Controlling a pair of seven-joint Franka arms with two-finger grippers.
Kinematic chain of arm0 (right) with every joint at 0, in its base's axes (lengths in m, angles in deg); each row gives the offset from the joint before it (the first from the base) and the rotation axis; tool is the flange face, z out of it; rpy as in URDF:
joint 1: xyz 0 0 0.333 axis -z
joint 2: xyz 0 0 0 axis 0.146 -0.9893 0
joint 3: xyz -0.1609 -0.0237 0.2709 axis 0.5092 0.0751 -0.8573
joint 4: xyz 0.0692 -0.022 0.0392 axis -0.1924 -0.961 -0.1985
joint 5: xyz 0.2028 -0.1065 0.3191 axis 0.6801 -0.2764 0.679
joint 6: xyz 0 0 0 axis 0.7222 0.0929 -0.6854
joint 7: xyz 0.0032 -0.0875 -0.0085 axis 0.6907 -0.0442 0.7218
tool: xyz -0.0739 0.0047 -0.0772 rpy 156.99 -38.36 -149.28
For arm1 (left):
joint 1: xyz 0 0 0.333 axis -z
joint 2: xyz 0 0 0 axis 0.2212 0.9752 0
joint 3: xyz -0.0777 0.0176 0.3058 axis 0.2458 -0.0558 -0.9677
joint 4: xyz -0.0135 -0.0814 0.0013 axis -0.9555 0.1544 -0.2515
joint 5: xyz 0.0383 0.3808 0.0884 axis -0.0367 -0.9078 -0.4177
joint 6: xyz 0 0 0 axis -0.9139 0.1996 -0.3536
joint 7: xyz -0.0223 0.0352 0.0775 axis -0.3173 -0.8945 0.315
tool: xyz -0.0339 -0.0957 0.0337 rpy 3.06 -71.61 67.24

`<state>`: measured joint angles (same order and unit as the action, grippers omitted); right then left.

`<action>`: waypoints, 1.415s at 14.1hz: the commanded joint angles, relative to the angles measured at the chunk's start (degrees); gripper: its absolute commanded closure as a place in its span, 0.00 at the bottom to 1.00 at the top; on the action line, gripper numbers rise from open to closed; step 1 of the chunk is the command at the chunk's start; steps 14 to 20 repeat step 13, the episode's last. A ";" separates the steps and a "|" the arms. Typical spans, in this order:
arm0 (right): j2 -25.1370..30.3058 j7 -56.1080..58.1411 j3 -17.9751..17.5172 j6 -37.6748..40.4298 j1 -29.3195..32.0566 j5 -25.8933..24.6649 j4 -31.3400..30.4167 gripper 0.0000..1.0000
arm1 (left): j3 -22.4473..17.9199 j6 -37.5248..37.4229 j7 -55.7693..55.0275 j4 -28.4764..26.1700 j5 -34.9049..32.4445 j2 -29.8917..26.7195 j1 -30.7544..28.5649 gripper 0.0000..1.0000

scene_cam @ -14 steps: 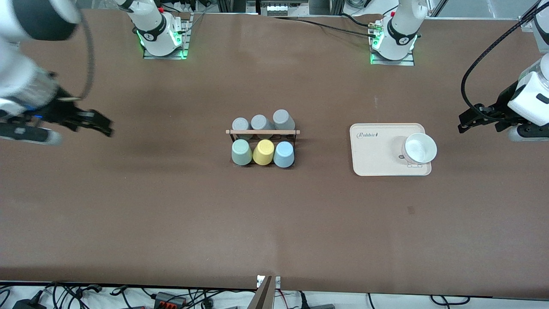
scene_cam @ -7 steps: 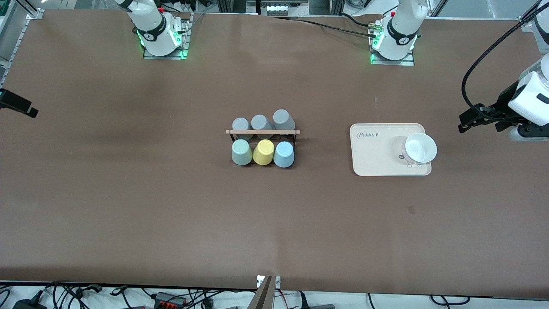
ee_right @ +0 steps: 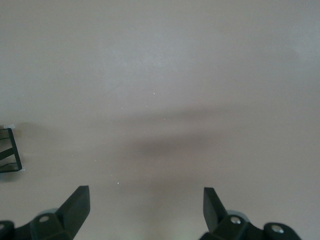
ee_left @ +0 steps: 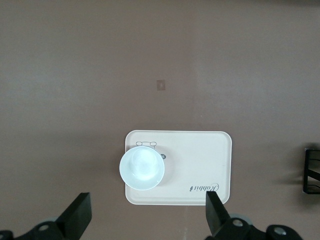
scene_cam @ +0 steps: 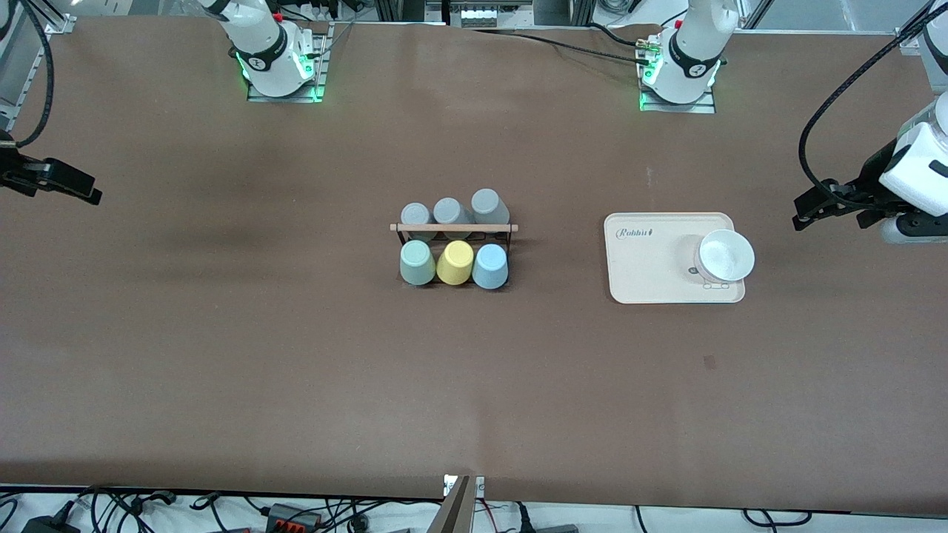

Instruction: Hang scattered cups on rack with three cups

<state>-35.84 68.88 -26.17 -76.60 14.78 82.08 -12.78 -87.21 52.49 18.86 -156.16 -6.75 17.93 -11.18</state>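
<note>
Both grippers hang high over bare table at its two ends, empty, each with its two fingers spread wide. Reading the front view as a clock dial centred on the rack [scene_cam: 454,227], the right gripper [scene_cam: 81,191] sits out near nine o'clock and the left gripper [scene_cam: 803,209] near three, over the table just past the cream tray [scene_cam: 644,277] and its white bowl [scene_cam: 726,255]. Each wrist view shows open space between the fingers: the left gripper [ee_left: 147,205] looks down on the tray, the right gripper [ee_right: 145,197] on plain table.

The rack's wooden rod, its long axis, runs from nine to three, so it points toward each arm. In the row nearer the front camera, the mint cup [scene_cam: 416,262] is at the nine o'clock end, the yellow cup [scene_cam: 455,262] in the middle, and the light blue cup [scene_cam: 490,266] at the three o'clock end. All three are upside down. Three grey cups [scene_cam: 451,211] fill the twelve o'clock row.

From the right gripper the mint cup lies toward three o'clock. From the left gripper the blue cup lies toward nine. Each is well apart from its cup, and neither is clearly nearer. No cup lies loose on the table, so the hanging looks done and the left arm appears to be waiting while the right arm is still moving
</note>
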 commanded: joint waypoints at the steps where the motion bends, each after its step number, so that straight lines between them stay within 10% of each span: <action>1: 1.26 -0.17 -2.05 -0.97 1.17 -0.97 -1.04 0.00 | -0.01 0.44 1.22 -1.23 0.62 -1.32 -0.28 0.00; 20: -1.11 -1.31 -1.87 -0.97 1.17 -0.09 1.07 0.00 | -0.01 0.18 1.30 -1.14 0.27 -1.32 -0.28 0.00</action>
